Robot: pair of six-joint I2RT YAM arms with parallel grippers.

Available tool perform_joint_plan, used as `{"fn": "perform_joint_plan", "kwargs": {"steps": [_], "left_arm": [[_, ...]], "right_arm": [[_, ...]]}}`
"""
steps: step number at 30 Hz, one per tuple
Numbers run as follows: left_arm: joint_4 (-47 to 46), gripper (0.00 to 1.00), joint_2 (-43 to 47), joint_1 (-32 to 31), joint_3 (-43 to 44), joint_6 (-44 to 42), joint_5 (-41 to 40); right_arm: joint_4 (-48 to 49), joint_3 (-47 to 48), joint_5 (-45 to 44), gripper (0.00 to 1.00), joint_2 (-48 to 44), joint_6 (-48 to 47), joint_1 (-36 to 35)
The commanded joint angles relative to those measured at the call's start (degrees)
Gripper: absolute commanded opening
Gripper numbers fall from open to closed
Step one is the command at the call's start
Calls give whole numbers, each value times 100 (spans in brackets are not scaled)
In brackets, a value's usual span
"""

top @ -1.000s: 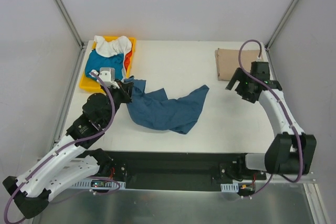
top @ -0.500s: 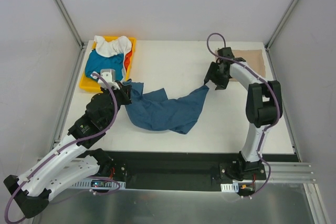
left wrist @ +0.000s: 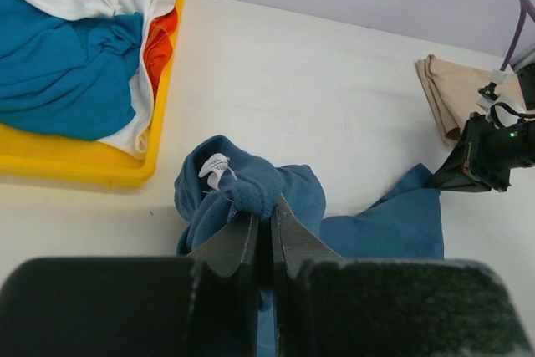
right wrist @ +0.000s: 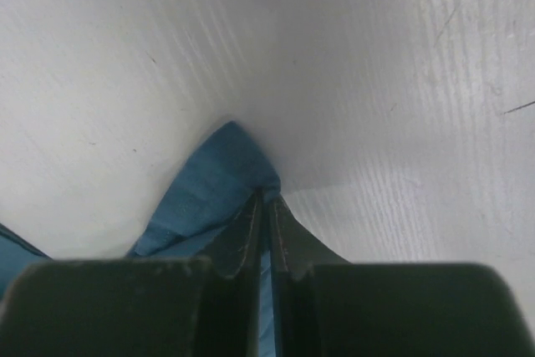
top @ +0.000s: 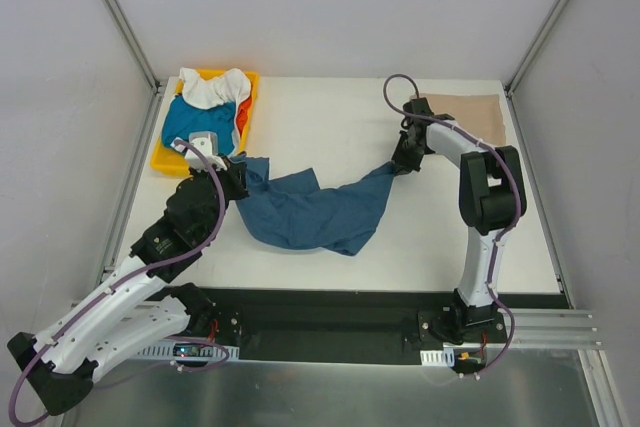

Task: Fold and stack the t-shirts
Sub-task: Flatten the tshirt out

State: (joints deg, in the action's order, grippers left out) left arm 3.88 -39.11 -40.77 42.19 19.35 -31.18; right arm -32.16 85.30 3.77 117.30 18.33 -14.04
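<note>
A dark blue t-shirt (top: 315,209) lies crumpled and stretched across the middle of the table. My left gripper (top: 238,169) is shut on its collar end, where the white label (left wrist: 215,165) shows, its fingertips (left wrist: 248,221) pinching the fabric (left wrist: 251,190). My right gripper (top: 398,163) is shut on the shirt's far right corner (right wrist: 226,181), low over the table. A folded beige t-shirt (top: 468,115) lies at the back right. Teal (top: 192,119), white (top: 212,87) and orange-red (top: 242,113) t-shirts are heaped in the tray.
The yellow tray (top: 166,158) stands at the back left corner of the white table (top: 330,117). Grey walls and metal frame posts (top: 118,17) enclose the table. A black rail (top: 330,322) runs along the near edge by the arm bases.
My right arm swung from the right side over to the shirt's far corner and its gripper went from open to shut on that corner. The left arm held still.
</note>
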Motion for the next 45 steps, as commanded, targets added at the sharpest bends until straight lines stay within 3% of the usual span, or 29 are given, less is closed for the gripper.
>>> {"fn": "perform_joint_plan", "kwargs": {"steps": [1, 6, 14, 24, 31, 35, 38, 40, 44, 45], "left_arm": [[16, 0, -9, 34, 210, 16, -362], [43, 0, 211, 43, 342, -160, -643], [43, 0, 764, 34, 807, -318, -390], [43, 0, 1274, 34, 1694, -204, 920], [25, 0, 1354, 34, 2301, -37, 2806], [-124, 0, 1363, 43, 2364, 112, 3257], [-133, 0, 1222, 34, 2329, 147, 3145], [-133, 0, 969, 34, 2302, 174, 2925], [-133, 0, 283, 35, 2250, 183, 2057], [-124, 1, 90, 34, 2232, 165, 1384]], "right_arm": [[35, 180, -96, 1, -171, -75, -72], [35, 180, -551, 1, -1005, -505, -99], [52, -189, -1510, 1, -3718, -971, -99], [-431, 382, -2344, 1, -6076, -1560, -99], [-554, 874, -2766, 1, -7465, -1666, -99], [-624, 1050, -3521, 1, -7809, -1525, -99], [-677, 1016, -3917, 1, -7897, -1543, -99], [-695, 876, -4146, 1, -7819, -1604, -99], [-1089, 805, -5417, 1, -7161, -1622, -99], [-1160, 752, -5674, 1, -6698, -1622, -90]]}}
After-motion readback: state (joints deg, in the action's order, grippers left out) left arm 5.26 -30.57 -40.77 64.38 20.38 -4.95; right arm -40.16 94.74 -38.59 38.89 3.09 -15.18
